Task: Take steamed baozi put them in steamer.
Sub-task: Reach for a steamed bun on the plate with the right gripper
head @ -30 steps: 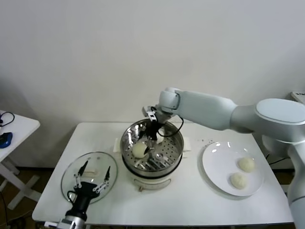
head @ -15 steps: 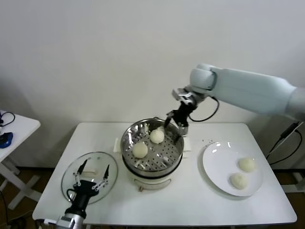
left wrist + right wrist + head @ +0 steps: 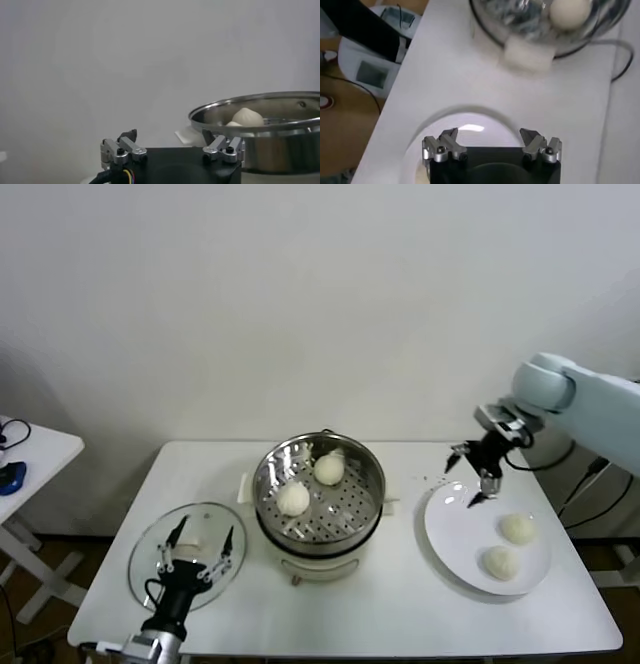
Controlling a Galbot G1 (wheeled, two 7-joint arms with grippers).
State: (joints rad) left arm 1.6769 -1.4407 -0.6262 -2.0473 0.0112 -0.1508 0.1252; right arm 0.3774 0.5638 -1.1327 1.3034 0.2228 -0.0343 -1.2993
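Two cream-white baozi [image 3: 293, 498] [image 3: 329, 469] lie in the shiny steel steamer [image 3: 366, 494] at the table's middle. Two more baozi [image 3: 517, 528] [image 3: 500, 561] lie on the white plate [image 3: 450, 529] at the right. My right gripper [image 3: 472, 475] is open and empty, hovering above the plate's far left rim. In the right wrist view the plate [image 3: 440, 120] shows under the jaws and a baozi [image 3: 569, 11] sits in the steamer [image 3: 510, 17]. My left gripper [image 3: 195, 556] is open and parked at the front left over the glass lid; its wrist view shows the steamer [image 3: 260, 112] and a baozi [image 3: 248, 117].
A round glass lid [image 3: 150, 539] lies on the table's front left. A small white side table [image 3: 40, 449] with a blue object stands at the far left. The steamer's white cooker base [image 3: 318, 562] has side handles.
My right gripper has let go of a baozi in the steamer, lifted out and swung right to above the plate. The left arm has not moved.
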